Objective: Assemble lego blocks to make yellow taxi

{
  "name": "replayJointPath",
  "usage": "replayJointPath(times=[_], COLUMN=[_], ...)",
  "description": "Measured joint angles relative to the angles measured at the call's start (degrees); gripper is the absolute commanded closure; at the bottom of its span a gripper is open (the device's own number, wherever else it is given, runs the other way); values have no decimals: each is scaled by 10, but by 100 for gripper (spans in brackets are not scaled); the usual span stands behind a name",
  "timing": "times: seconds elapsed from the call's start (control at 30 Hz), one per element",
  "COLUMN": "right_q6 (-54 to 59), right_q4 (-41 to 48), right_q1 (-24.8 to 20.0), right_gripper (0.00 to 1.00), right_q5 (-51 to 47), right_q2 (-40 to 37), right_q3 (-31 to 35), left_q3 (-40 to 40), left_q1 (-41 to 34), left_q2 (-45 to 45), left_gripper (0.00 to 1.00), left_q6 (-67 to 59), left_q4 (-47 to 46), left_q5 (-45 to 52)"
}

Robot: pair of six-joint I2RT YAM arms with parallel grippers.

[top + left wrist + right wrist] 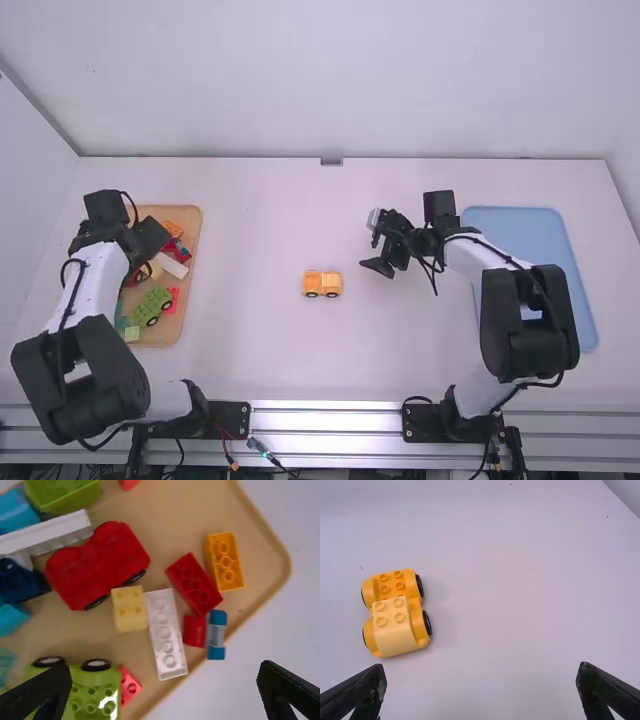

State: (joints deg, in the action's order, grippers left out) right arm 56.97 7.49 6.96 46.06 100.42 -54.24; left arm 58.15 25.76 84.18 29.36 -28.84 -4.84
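In the high view, a yellow toy car [322, 284] with black wheels is seen on the white table [270, 350], just below the centre of the frame. In the right wrist view, a pale yellow block [394, 630] is seen mounted on one end of it, and bare studs are shown on the other.

The right gripper [383, 248] is held to the right of the car, apart from it, its fingers spread and nothing gripped.

At the left of the frame, the left gripper [150, 240] is held over a tan tray [188, 305], its fingers likewise parted and empty. In the tray are seen a red toy car [97, 565], a white studded brick [166, 635], a small yellow block [129, 609] and an orange brick [226, 562]. A blue tray [575, 290] is placed at the right of the frame.
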Motion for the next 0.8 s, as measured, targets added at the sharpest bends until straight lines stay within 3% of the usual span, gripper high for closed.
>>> replayJointPath(times=[0.27,0.43,0.53,0.8], right_q6=[-12,-23,-26,-29], right_q4=[-14,-15,-15,-13], right_q1=[4,7,7,7], right_gripper=[1,1,1,1], right_q5=[-4,-7,-15,-17], right_q2=[0,0,0,0], right_q3=[0,0,0,0], left_q3=[125,163,163,154], left_q1=[7,7,7,6], left_q2=[131,190,217,229], left_gripper=[1,1,12,25], left_q6=[9,9,9,9], left_q4=[-117,-133,-122,-80], left_q5=[-25,-29,-29,-30])
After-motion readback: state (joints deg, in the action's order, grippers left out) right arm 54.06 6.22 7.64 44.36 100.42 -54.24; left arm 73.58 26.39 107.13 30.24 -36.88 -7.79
